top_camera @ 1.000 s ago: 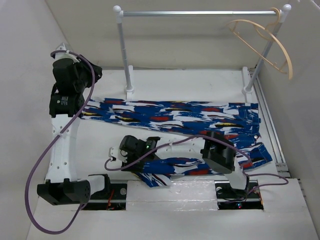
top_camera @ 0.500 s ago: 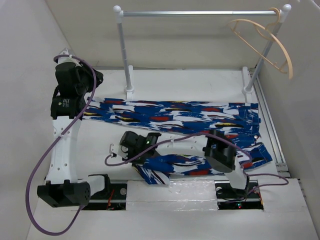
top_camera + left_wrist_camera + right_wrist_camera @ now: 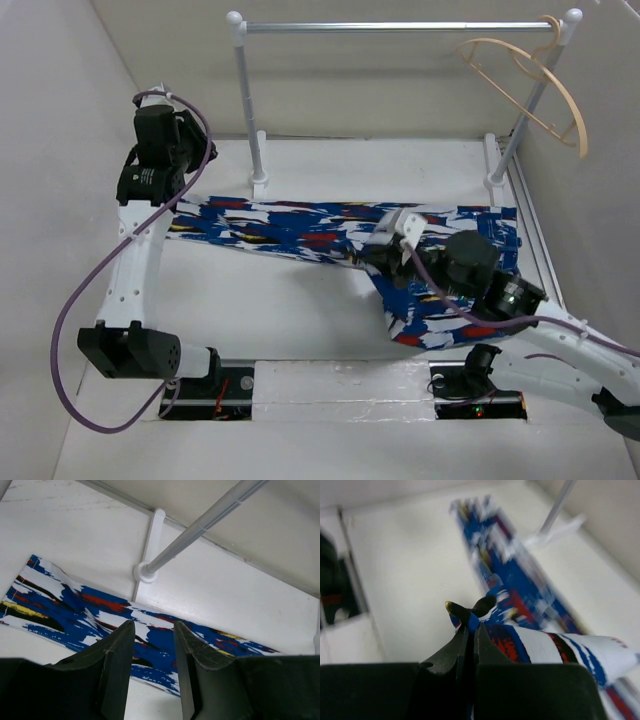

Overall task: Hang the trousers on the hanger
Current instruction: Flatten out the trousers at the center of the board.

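The blue, white and red print trousers [image 3: 300,228] lie across the table, with one leg stretched out to the left. My right gripper [image 3: 378,250] is shut on a fold of the other leg [image 3: 540,645] and holds it bunched above the spread fabric; in the right wrist view the cloth is pinched at the gripper [image 3: 470,622] tips. The left gripper [image 3: 152,627] hovers open over the left leg end [image 3: 75,605], with nothing between its fingers. The tan hanger [image 3: 530,85] hangs by its hook at the right end of the rail, apart from both grippers.
A silver rail [image 3: 400,27] on white posts [image 3: 248,110] crosses the back of the table. Its left post and white foot [image 3: 145,572] stand just beyond the trousers. Grey walls close in on the left and right. A purple cable [image 3: 75,310] loops beside the left arm.
The right gripper has shut on the near trouser leg and swung it from front centre to the right and back, lifting it. The left arm has moved slightly lower.
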### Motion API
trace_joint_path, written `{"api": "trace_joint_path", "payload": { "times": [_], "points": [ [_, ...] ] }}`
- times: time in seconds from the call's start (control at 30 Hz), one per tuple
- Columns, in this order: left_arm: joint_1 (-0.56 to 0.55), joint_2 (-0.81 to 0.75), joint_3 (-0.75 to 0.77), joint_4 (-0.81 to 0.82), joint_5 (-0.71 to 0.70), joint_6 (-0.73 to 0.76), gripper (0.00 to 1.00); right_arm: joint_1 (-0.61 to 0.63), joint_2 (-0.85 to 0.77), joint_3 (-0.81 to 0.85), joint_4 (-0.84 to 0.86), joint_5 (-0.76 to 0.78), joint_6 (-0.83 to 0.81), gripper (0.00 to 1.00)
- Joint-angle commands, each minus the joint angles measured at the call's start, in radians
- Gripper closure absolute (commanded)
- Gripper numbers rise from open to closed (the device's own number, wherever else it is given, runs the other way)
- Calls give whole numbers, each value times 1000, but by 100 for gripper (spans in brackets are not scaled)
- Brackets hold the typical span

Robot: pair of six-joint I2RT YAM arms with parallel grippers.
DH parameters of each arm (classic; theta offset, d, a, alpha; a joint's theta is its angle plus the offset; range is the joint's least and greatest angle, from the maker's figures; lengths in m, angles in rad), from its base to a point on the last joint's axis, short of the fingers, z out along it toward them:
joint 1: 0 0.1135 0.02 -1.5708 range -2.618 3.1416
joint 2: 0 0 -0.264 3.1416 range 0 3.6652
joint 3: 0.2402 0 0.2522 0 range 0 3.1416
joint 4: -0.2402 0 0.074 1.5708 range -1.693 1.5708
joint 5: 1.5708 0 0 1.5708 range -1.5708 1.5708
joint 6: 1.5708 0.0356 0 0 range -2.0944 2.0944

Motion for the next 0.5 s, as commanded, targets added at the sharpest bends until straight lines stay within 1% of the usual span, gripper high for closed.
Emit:
{"api": "trace_joint_path", "payload": {
  "times": [0.0, 0.03, 0.07, 0.1, 0.13, 0.17, 0.2, 0.23, 0.27, 0.3, 0.33, 0.4, 0.43, 0.47],
  "points": [
    [-13, -9, -43, 1, -5, 45, 67, 17, 11, -311, -79, -113, 108, 100],
    [-22, -11, -72, 9, -14, 48, 66, 32, 6, -349, -93, -116, 125, 98],
    [-22, -9, -98, 12, -22, 50, 66, 45, 4, -369, -116, -105, 146, 90],
    [-53, -6, -152, 15, -28, 51, 66, 54, 3, -380, -144, -102, 153, 76],
    [-71, -5, -173, 24, -40, 54, 66, 54, 3, -389, -160, -114, 154, 63],
    [-97, -6, -189, 35, -92, 60, 66, 54, 9, -372, -193, -110, 142, 45],
    [-132, -6, -189, 43, -136, 86, 66, 54, 17, -348, -231, -107, 137, 40],
    [-198, -3, -166, 43, -175, 99, 66, 45, 36, -322, -304, -101, 127, 36],
    [-223, 9, -132, 37, -219, 108, 66, 27, 46, -259, -331, -102, 87, 34],
    [-246, 14, -53, 35, -218, 119, 66, 17, 52, -227, -354, -104, 72, 34],
    [-296, 15, -28, 47, -197, 152, 66, -4, 55, -196, -384, -85, 61, 34],
    [-356, 29, 1, 28, -195, 171, 65, -27, 64, -101, -404, -62, 53, 39],
    [-381, 43, -3, -35, -187, 157, 65, -40, 64, -78, -412, -55, 51, 44],
    [-430, 69, -23, -66, -149, 142, 67, -67, 69, -55, -415, -52, 48, 59]
  ]
}}
